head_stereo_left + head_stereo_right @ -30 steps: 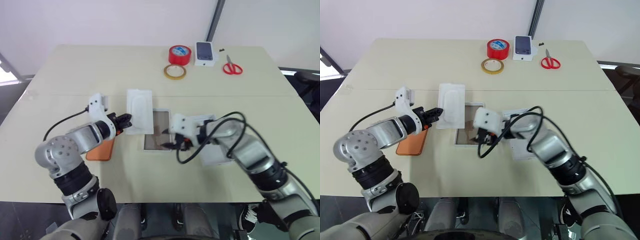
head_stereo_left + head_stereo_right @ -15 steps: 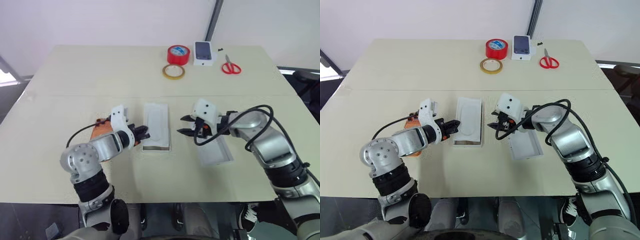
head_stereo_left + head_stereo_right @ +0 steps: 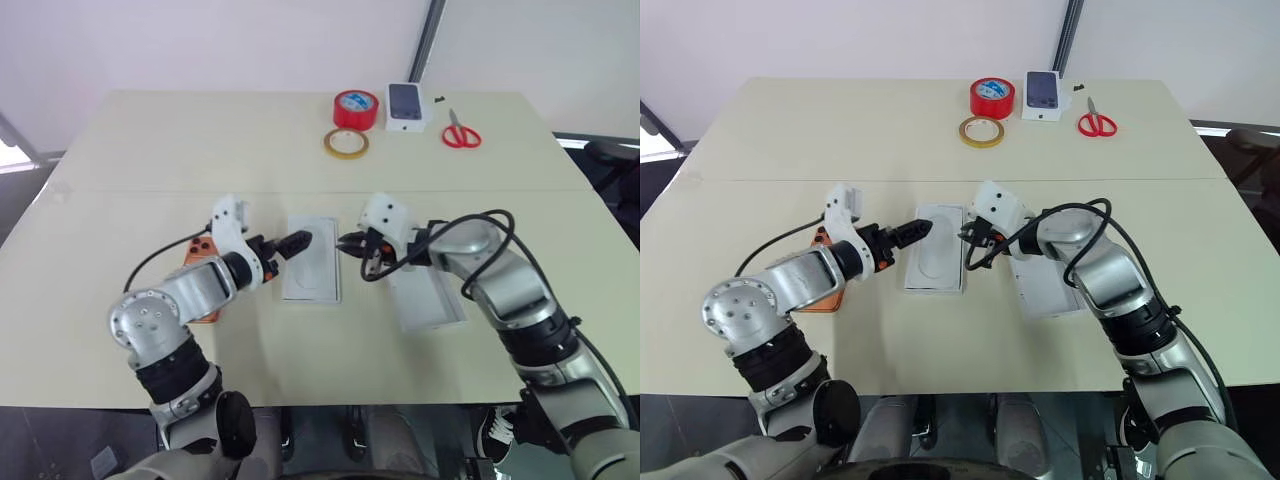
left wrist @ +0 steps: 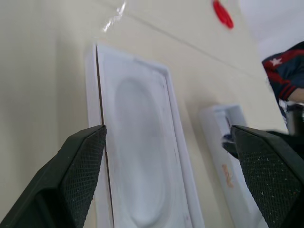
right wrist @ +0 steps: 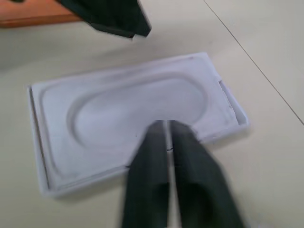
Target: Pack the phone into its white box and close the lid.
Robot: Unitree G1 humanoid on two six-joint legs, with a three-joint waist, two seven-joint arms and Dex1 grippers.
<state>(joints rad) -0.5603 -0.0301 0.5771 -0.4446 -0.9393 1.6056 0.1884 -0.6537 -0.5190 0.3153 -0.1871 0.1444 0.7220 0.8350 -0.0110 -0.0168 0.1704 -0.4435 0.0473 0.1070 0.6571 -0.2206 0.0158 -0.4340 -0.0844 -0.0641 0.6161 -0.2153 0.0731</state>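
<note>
The phone (image 3: 205,287), slim and orange with rounded corners, lies flat on the matte cream desk (image 3: 150,140), partly covered by the left arm, at about 9 o'clock from the white box. The left gripper (image 3: 293,243) has its two black fingers spread wide with nothing between them, and their inner pads look finely ribbed in the left wrist view. Just beside it, at 3 o'clock, the white box (image 3: 311,268) rests flat as a shallow rectangular cardboard tray, and a flat white insert (image 5: 137,107) with a smooth oval recess sits in it and covers its floor. At the box's 1 o'clock corner the right gripper (image 3: 349,243) has its fingers pressed together and holds nothing. The lid (image 3: 428,295), a hollow white cardboard shell, lies open side up at 3 o'clock from the box, partly under the right arm. At the far edge of the desk, toward 12 o'clock, there are a thin tan tape ring (image 3: 348,143), a thick red tape roll (image 3: 357,108), a small white box (image 3: 407,106) with a dark phone picture, and red-handled scissors (image 3: 460,133).
</note>
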